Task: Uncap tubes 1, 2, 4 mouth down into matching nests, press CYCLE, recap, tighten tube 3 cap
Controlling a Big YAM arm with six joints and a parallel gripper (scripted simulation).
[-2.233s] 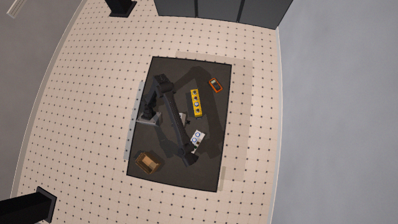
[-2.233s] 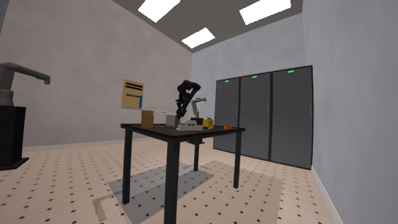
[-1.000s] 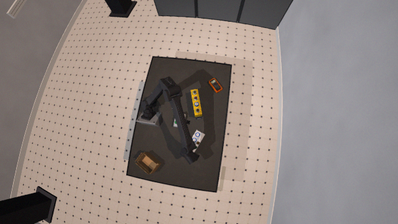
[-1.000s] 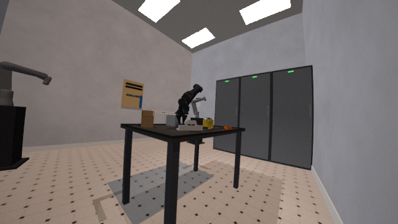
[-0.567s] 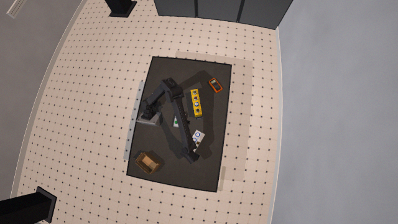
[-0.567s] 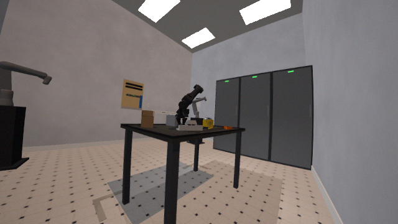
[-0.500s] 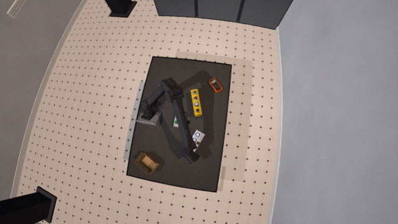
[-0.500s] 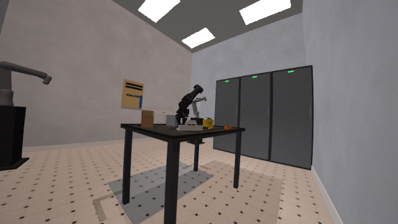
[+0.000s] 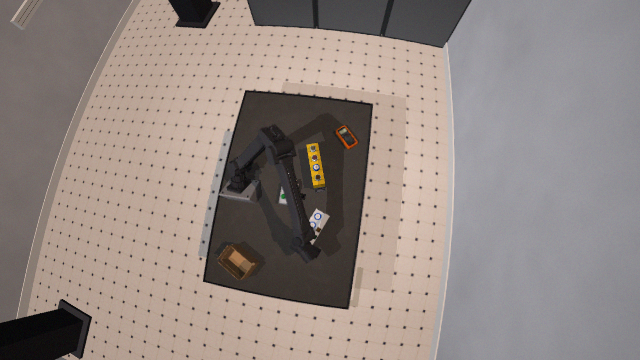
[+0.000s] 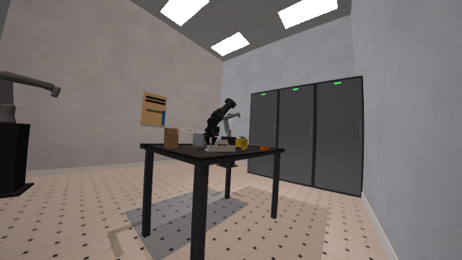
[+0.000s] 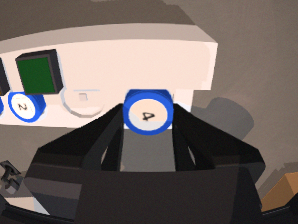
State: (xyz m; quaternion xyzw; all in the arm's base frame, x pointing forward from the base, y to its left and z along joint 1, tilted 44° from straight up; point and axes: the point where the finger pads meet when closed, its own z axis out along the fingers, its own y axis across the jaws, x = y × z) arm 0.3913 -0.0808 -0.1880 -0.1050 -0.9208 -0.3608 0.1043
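The jaws are clenched on cap 4 [image 11: 148,120], partly open only by the width of the cap, one finger against each side of its blue rim. The printed 4 faces up, so the mouth should be down, as the nest requires. The side grip leaves the top uncovered and probably keeps the cap level as it is set down. It sits at the fourth place on the cap tray [image 9: 325,219] [image 10: 221,148] [image 11: 150,60]; whether it touches the nest floor I cannot tell.

Beside it, nest 3 [image 11: 82,115] is bare, fitting the rule that tube 3 stays capped. Next along, cap 2 [image 9: 312,225] [image 11: 22,106] lies number up in its place, and cap 1 [image 9: 317,216] [image 11: 1,106] lies beyond, each kept by number for its return. The green lamp [image 11: 37,74] looks dark, so the aspirate step has probably not ended.

Farther off, the yellow decapping station [image 9: 321,184] [image 10: 242,144] shows one blue cap, the cap of tube 3 [image 9: 316,167]; the other three tubes look uncapped. The arm [image 9: 292,185] [image 10: 216,117] passes over the bench [image 9: 335,287] [image 10: 180,149] [image 11: 225,75], beside the key housing with its green key [image 9: 283,196]. Releasing cap 4 flat, then pressing CYCLE, seems next.

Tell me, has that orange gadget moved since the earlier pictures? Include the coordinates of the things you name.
No. The orange gadget [image 9: 346,137] [image 10: 264,148] lies where it did, near the same corner of the dark table [image 9: 280,285] [image 10: 201,157] [image 11: 260,60], at the same slant.
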